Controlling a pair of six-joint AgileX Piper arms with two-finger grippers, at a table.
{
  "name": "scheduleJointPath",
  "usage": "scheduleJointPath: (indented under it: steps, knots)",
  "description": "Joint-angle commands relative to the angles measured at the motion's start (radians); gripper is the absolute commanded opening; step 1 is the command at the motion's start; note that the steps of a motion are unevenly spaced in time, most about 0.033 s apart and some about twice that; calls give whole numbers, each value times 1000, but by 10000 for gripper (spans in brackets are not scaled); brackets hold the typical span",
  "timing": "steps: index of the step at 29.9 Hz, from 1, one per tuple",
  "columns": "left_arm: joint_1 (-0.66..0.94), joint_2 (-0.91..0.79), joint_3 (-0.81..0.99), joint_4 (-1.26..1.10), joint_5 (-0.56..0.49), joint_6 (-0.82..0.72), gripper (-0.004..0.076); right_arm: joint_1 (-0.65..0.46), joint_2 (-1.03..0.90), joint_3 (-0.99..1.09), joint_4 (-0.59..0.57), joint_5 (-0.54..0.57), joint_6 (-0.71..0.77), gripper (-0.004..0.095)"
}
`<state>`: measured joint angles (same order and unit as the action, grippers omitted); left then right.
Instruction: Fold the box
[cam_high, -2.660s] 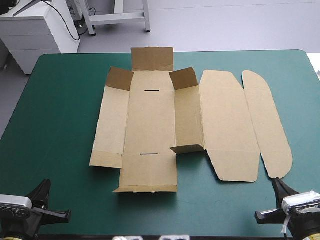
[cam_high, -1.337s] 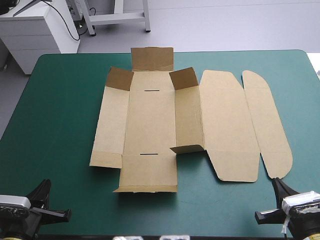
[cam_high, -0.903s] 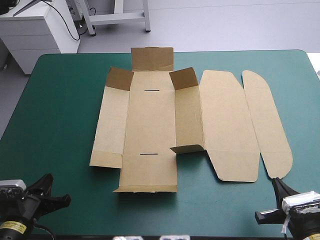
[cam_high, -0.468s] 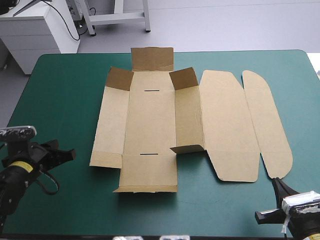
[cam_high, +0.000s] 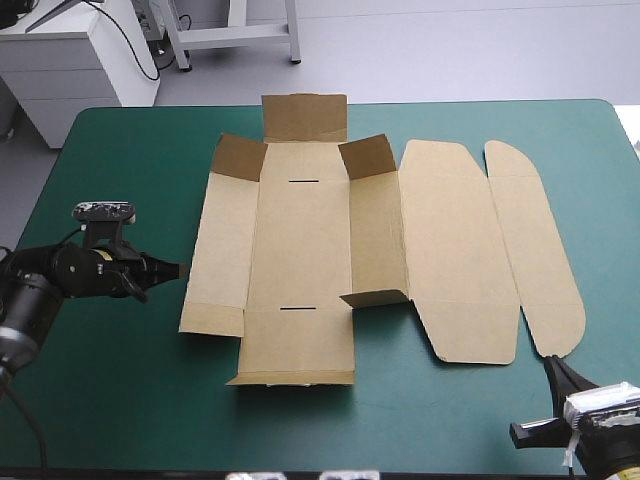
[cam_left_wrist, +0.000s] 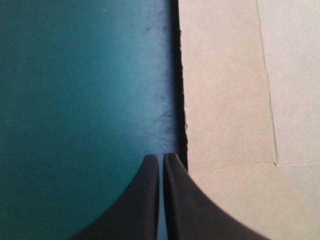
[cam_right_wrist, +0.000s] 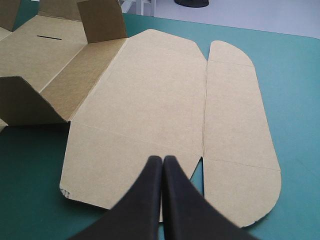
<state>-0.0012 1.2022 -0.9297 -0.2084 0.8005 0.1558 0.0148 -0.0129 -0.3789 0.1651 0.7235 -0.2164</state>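
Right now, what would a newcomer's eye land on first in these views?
The brown box draws the eye first: a cut sheet spread mostly flat across the middle of the teal-green table, with a few small flaps standing up. The left gripper, shut, points right at the sheet's left edge. The right gripper, also shut, sits near the table's near right corner, aimed at the rounded lid panels.
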Motion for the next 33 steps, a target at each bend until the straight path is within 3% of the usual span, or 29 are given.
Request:
scheduleJointPath:
  steps: [1,5,9,19,22,29,33]
  knots:
    - [116,88,-70,-254,43,188,17,2,-22,-24,6,-75,0,-20]
    - [294,230,-129,-504,230,347,17,2,-22,-24,6,-75,0,-20]
    - [389,326,-175,-574,362,352,14,2,-22,-24,6,-75,0,-20]
    - [399,394,-179,-686,342,370,32,2,-22,-24,6,-75,0,-20]
    - [397,394,-179,-687,331,370,111,2,-22,-24,6,-75,0,-20]
    - [345,411,-179,-688,273,370,428,2,-22,-24,6,-75,0,-20]
    - [304,455,-179,-681,280,361,449,2,-22,-24,6,-75,0,-20]
